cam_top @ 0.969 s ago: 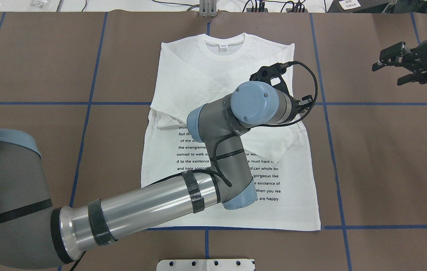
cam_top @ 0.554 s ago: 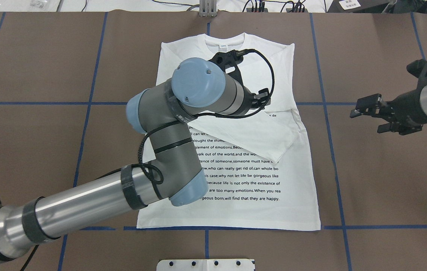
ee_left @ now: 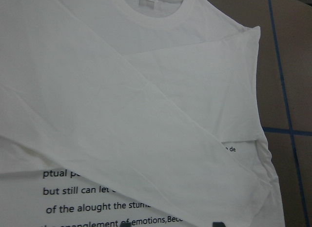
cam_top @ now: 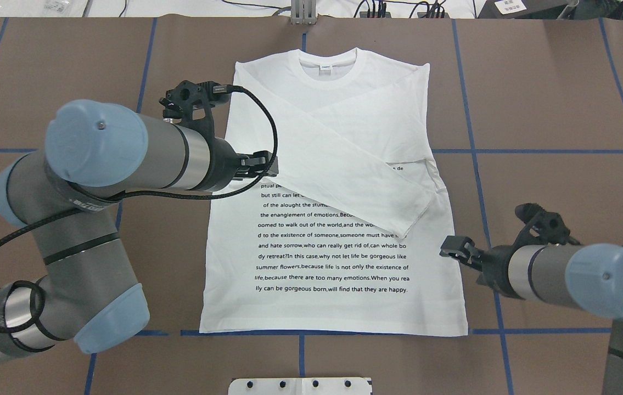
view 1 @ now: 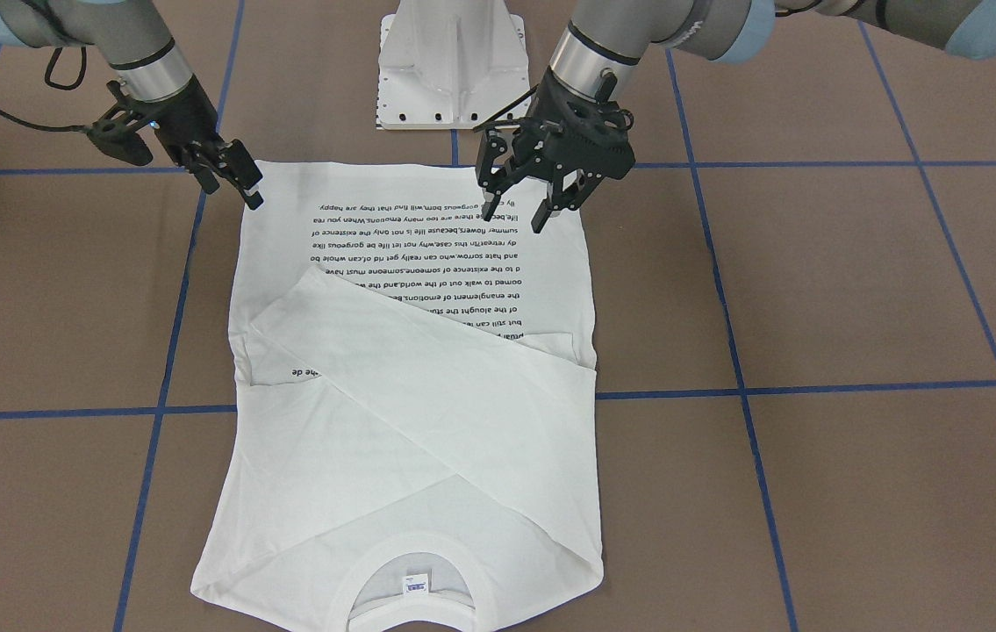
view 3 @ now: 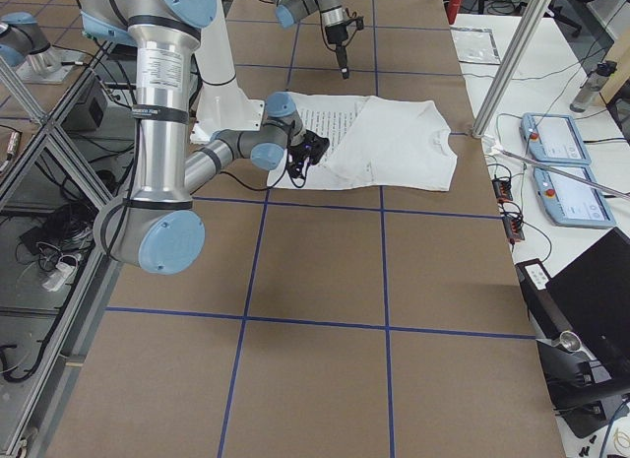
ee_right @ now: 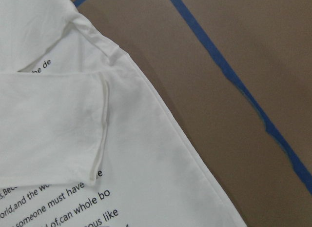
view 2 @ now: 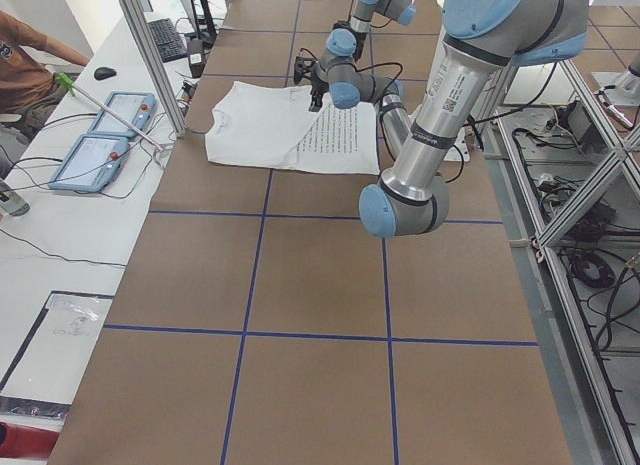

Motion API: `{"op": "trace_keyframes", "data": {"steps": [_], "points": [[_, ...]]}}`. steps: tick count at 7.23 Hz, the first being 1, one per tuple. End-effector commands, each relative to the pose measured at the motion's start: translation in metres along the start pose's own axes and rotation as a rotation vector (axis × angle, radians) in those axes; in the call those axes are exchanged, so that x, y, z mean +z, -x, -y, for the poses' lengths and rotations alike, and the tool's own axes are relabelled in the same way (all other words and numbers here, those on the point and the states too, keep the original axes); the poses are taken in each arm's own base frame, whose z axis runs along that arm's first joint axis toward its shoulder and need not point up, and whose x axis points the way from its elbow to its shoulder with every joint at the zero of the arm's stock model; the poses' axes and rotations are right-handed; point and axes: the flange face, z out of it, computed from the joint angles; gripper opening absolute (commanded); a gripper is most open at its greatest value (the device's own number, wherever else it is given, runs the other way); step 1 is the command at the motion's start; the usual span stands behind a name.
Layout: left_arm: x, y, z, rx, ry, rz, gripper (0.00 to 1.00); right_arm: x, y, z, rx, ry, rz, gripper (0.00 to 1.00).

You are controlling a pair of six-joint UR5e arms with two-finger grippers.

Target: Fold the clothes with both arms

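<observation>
**Sleeves in; both end effectors released and staged at the shirt's sides**

Obs.: The white T-shirt is laid flat, front up, at the middle of the surface. Its collar is toward the edge opposite the robot base and its hem toward the base-side edge. Both sleeves are seen crossed over the chest. The upper sleeve runs diagonally, and its cuff partly covers the printed text.

Left end effector: jaws parted, nothing held, raised clear of the cloth at the shirt's left side edge. Right end effector: jaws appear parted in the front-facing view, nothing held, just off the right side edge and nearer the hem.

Assessment: a lengthwise fold, hem to shoulders, is judged to be the step in hand; no grasp has been made yet.

Procedure notes:
- The two hem corners should be approached at matching positions. At present the left is placed farther from the hem than the right.
- Both layers of fabric should be pinched at each corner, not the top layer only.
- The corners should be lifted together, with light tension kept across the hem so that the crossed sleeves are not dragged.
- The hem should be carried level and laid down square to the shoulders.
</observation>
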Motion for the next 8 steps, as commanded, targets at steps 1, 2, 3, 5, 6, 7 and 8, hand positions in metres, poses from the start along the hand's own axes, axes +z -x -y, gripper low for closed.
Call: {"op": "trace_keyframes", "data": {"steps": [1, 2, 3, 5, 6, 7, 8], "points": [[-0.008, 0.009, -0.002, 0.004, -0.002, 0.011, 0.68, 0.007, -0.013, -0.060, 0.118, 0.007, -0.033, 0.81], [-0.008, 0.009, -0.002, 0.003, -0.002, 0.011, 0.68, 0.012, -0.025, -0.076, 0.101, 0.018, -0.071, 0.81], [-0.005, 0.011, -0.002, 0.001, 0.000, 0.016, 0.68, 0.019, -0.034, -0.082, 0.089, -0.009, -0.135, 0.81], [-0.004, 0.017, -0.003, -0.001, 0.001, 0.027, 0.69, 0.022, -0.040, -0.089, 0.135, -0.013, -0.157, 0.80], [-0.003, 0.021, -0.005, -0.002, 0.004, 0.033, 0.69, 0.026, -0.044, -0.090, 0.131, -0.015, -0.168, 0.80], [-0.003, 0.021, -0.005, -0.002, 0.004, 0.033, 0.69, 0.027, -0.048, -0.090, 0.129, -0.020, -0.178, 0.80], [-0.002, 0.021, -0.006, -0.002, 0.004, 0.034, 0.69, 0.029, -0.050, -0.089, 0.124, -0.034, -0.198, 0.78]]}}
